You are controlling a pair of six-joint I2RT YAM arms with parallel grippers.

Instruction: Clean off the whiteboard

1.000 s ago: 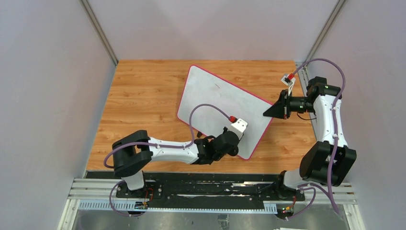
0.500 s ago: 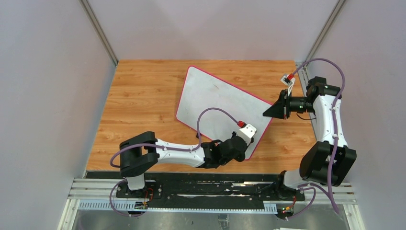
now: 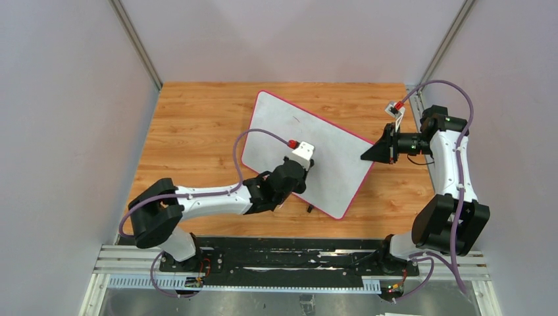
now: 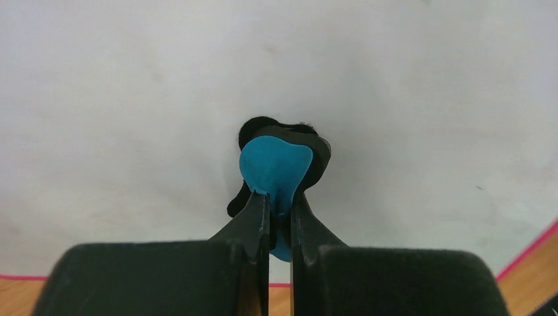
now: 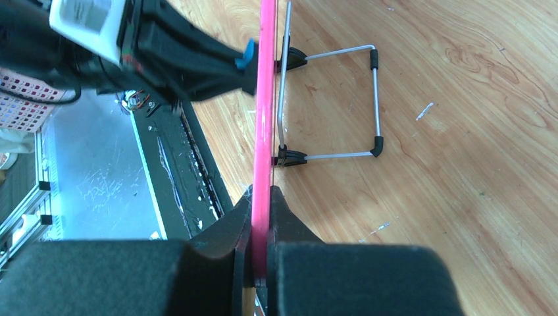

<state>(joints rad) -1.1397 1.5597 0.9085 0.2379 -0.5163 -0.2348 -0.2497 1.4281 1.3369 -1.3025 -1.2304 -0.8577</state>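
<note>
The whiteboard (image 3: 329, 158), white with a pink-red rim, stands tilted on the wooden table. It fills the left wrist view (image 4: 131, 99); a faint dark stroke (image 3: 299, 119) shows near its far part. My left gripper (image 3: 299, 179) is shut on the blue-and-black eraser (image 4: 281, 164) and presses its black felt against the board's middle. My right gripper (image 3: 366, 157) is shut on the board's right pink rim (image 5: 264, 99), seen edge-on in the right wrist view. The board's wire stand with black feet (image 5: 329, 99) rests on the wood behind it.
The wooden table (image 3: 197, 131) is walled by grey panels on the left, back and right. A black rail with the arm bases (image 3: 283, 260) runs along the near edge. One black foot (image 3: 309, 209) shows under the board's near edge.
My left gripper has swept the eraser from the board's near-right corner up and left to its middle. The board has shifted slightly. The right arm has held still on the rim.
</note>
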